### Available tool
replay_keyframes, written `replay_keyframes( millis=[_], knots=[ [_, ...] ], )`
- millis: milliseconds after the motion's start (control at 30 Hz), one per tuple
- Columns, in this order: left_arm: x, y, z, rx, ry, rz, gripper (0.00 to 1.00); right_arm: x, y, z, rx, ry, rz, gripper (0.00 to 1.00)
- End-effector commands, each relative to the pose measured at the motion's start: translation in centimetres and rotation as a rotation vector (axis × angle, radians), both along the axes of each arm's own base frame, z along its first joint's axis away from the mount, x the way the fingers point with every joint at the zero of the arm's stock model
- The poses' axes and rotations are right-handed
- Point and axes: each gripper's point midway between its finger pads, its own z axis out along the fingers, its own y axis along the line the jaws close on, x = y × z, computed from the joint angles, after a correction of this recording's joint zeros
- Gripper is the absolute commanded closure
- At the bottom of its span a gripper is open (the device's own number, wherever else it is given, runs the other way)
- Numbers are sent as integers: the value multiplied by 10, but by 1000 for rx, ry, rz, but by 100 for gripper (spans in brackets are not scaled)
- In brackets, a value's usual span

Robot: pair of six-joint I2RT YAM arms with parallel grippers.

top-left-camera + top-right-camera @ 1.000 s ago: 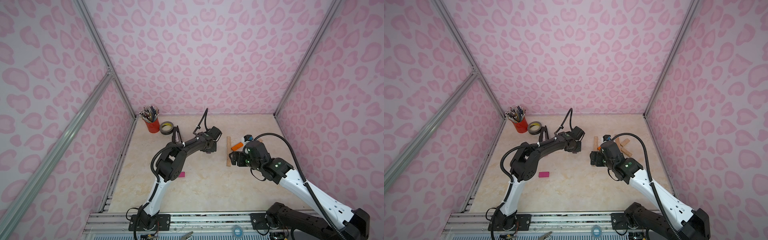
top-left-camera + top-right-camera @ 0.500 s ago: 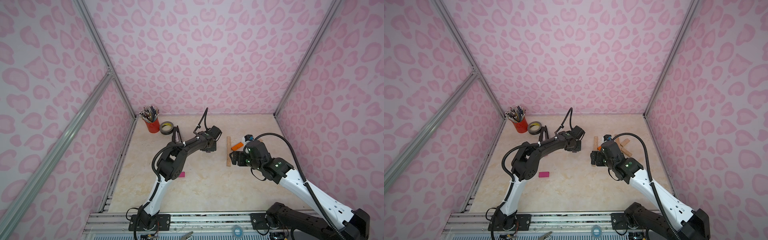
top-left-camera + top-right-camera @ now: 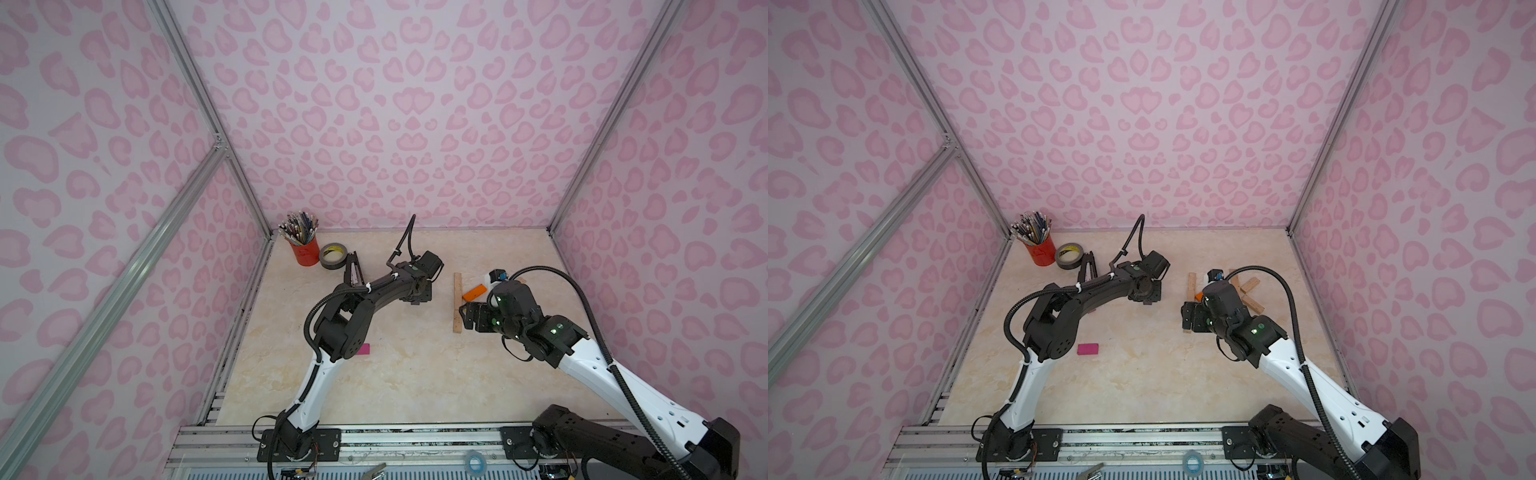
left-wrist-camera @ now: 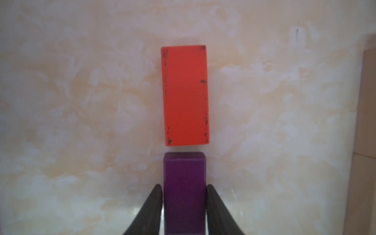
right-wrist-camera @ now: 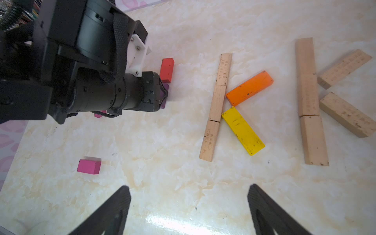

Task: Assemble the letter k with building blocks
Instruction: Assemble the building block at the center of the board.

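In the left wrist view a purple block [image 4: 184, 179] lies flat on the table, end to end with a red block [image 4: 185, 95], a small gap between them. My left gripper [image 4: 184, 185] straddles the purple block, open only slightly, with a thin sliver of table showing at each finger. The right wrist view shows three wood bars [image 5: 216, 105] in a line, with an orange block [image 5: 249, 88] and a yellow block [image 5: 243, 131] slanting off them. My right gripper [image 5: 188, 186] hangs open and empty above bare table.
Plain wood blocks [image 5: 307, 81] form a larger figure beyond the coloured one. A magenta block [image 3: 1088, 349] lies alone near the left arm's elbow. A red pen cup [image 3: 304, 251], a tape roll [image 3: 333, 256] and a black stapler [image 3: 354, 272] sit at the back left corner.
My left gripper's jaws have eased a little apart around the purple block. Both arms stay almost where they were.
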Motion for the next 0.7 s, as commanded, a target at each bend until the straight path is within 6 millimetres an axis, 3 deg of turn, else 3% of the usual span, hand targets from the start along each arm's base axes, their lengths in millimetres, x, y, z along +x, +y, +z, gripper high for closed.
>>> replay_keyframes(
  millis=[0, 500, 667],
  knots=[
    [7, 2, 4, 6, -20, 22, 63, -1, 1, -2, -2, 3, 8, 9],
    [11, 0, 3, -8, -10, 28, 65, 0, 1, -1, -2, 5, 7, 9],
    [12, -1, 4, -9, -13, 26, 60, -1, 1, -1, -3, 4, 10, 9]
  ],
)
